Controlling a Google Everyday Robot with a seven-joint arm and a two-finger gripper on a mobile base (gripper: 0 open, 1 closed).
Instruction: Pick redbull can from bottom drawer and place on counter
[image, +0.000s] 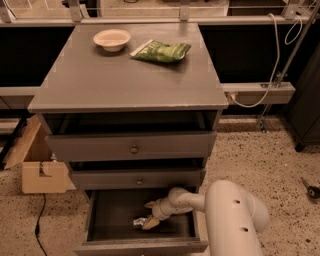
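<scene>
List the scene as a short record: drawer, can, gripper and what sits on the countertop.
drawer: grey wooden bottom drawer, pulled open
can: small shiny silver redbull can, lying on the drawer floor
gripper: two-finger gripper, inside the drawer next to the can, open
counter: flat grey counter, no can on it
other items: pale round bowl and green snack bag, both on the counter

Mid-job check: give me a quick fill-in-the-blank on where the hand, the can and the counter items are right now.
The hand is down inside the bottom drawer, which stands ____. The redbull can lies in that drawer, right by the ____. On the counter, the bowl sits camera-left of the green ____. Missing: open; hand; snack bag.
</scene>
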